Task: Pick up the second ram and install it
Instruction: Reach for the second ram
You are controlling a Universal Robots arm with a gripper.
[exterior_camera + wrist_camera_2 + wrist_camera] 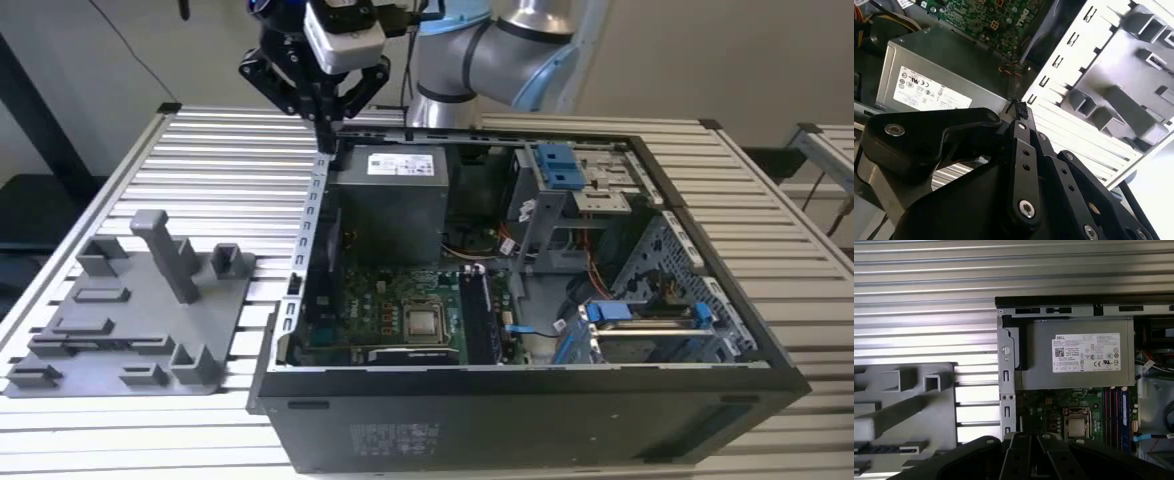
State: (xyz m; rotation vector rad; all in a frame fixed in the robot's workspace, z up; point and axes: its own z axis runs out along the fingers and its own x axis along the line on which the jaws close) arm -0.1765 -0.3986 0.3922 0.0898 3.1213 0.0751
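claw (pixel 324 120): closed up, fingers pinched to a point, nothing visible between them. Tips pointing straight down, same pinched look in the second wrist view (pixel 1019 107).

right under it: back corner of the open case (pixel 324 165), on the exterior view's left. Tips just above the rim, not down inside.

edges close by: thin metal side wall running from that corner toward the front. Boxy power supply (pixel 390 185) tucked just inside the corner, its label side up in both wrist views (pixel 939 85) (pixel 1079 355).

open room: plenty outside the case. Bare slatted worktop (pixel 227 165) behind the corner and off to the exterior view's left, plus a clear strip of slats (pixel 976 410) between the side wall and the grey fixture (pixel 134 325).

second ram: looks like the dark narrow strip (pixel 886 448) lying flat in the grey fixture, near the foot of the upright post (pixel 170 255). Outside the case, well apart from the claw, not gripped.

inside the case: much tighter. Memory slots (pixel 1114 410) beside the processor socket (pixel 1077 425), boxed in by the power supply on one side and the drive cage (pixel 561 170) on the other.

arm (pixel 501 45): reaching in from behind the case, silver joints with light blue caps, wrist bent so the claw hangs vertical over the corner.
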